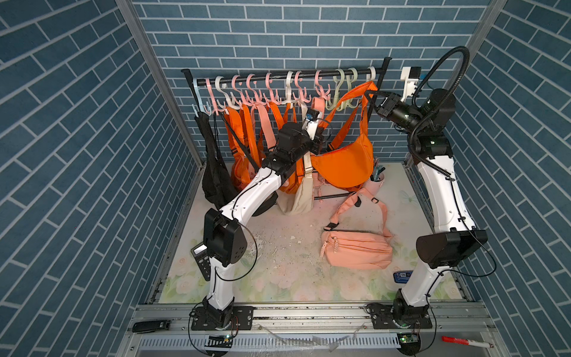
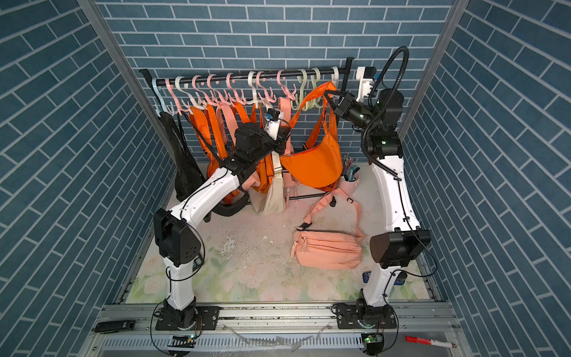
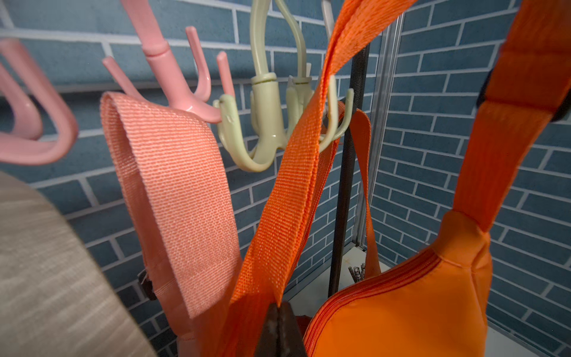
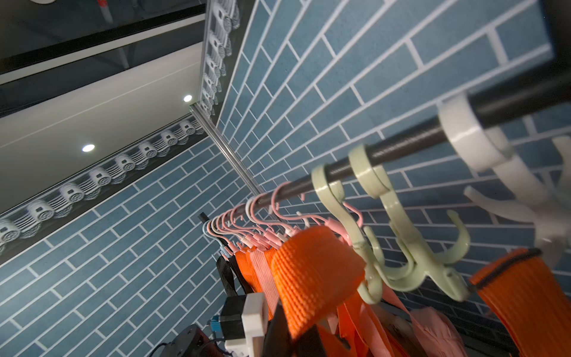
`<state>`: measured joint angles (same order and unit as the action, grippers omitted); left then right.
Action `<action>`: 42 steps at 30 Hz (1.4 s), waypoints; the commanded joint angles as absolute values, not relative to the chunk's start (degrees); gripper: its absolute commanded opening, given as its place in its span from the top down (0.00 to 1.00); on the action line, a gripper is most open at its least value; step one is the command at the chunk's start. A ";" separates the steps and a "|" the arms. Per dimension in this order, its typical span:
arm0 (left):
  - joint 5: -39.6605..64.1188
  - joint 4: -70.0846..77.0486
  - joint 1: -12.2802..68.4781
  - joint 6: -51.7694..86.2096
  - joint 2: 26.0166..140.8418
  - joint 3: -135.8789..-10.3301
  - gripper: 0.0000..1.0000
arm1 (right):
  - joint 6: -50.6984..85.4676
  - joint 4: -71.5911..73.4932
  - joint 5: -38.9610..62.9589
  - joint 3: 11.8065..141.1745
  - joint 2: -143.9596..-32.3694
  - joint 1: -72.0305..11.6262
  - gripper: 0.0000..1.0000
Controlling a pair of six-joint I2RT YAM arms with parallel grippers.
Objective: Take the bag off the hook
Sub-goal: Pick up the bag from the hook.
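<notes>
While the left end effector pinches the orange strap, the right end effector pinches its top loop, the green hook just beside it.

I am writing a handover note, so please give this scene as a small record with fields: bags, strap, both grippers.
orange bag: hangs by its strap
orange strap: lifted beside the green hooks; free of them or not, cannot tell
left gripper: fingers shut on orange strap near the bag
right gripper: shut on orange strap's top
pink bag: lying on table
</notes>
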<state>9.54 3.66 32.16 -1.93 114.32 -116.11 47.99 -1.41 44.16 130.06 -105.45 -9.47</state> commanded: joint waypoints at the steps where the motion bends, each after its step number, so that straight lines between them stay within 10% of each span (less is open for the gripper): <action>1: 7.34 3.64 31.87 -2.81 110.88 -119.41 1.00 | 46.79 -1.25 45.57 136.69 -108.53 -10.45 1.00; 15: 3.47 7.78 29.75 -2.57 99.32 -109.89 1.00 | 49.14 -4.70 46.58 152.11 -119.04 -11.13 1.00; 42: 7.82 8.10 37.28 -5.13 78.17 -83.39 1.00 | 30.83 -13.59 37.23 104.26 -77.56 -11.78 1.00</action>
<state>7.18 7.75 36.14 -3.97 80.25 -84.93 34.37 -11.84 39.42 105.80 -80.58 -11.57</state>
